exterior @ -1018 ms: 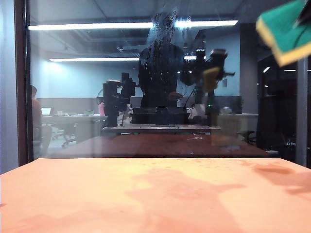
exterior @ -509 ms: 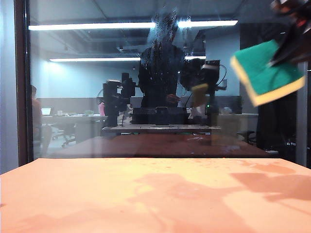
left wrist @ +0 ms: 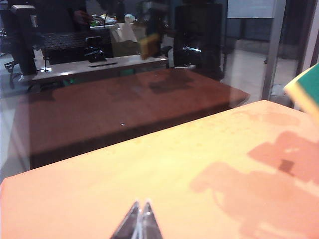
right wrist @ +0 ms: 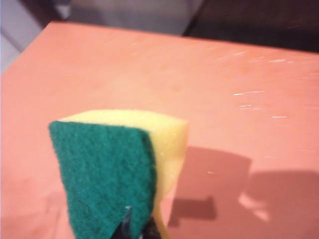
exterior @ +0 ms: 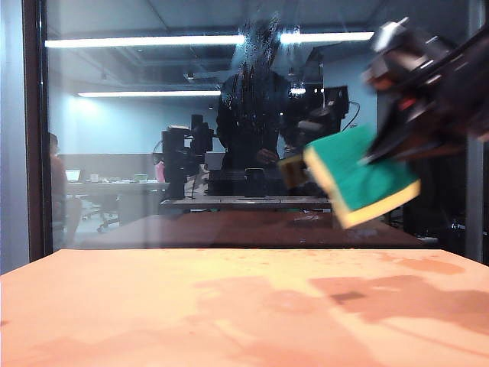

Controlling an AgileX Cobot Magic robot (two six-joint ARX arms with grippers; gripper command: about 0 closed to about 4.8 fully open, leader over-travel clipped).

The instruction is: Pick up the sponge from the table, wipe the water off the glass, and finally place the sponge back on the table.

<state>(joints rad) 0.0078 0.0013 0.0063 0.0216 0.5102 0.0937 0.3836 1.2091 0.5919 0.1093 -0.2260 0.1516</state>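
Observation:
The sponge (exterior: 359,180), dark green on pale cream foam, hangs tilted in the air above the right side of the orange table (exterior: 153,306), well away from the glass (exterior: 137,153). My right gripper (exterior: 380,158) is shut on the sponge's edge; in the right wrist view the sponge (right wrist: 114,169) fills the space in front of the gripper (right wrist: 137,226). Water streaks (exterior: 256,46) smear the upper middle of the pane. My left gripper (left wrist: 141,205) is shut and empty, low over the table (left wrist: 99,189), and the sponge (left wrist: 306,89) shows at that view's edge.
The pane's dark frame edge (exterior: 33,130) stands at the left, and a grey post (exterior: 474,176) at the far right. The glass mirrors the robot and the tabletop. The arm's shadow (exterior: 382,294) lies on the table under the sponge.
My right gripper has carried the sponge down and leftward from the upper right corner to mid-height. Its shadow on the table has shifted left. The left gripper has not moved.

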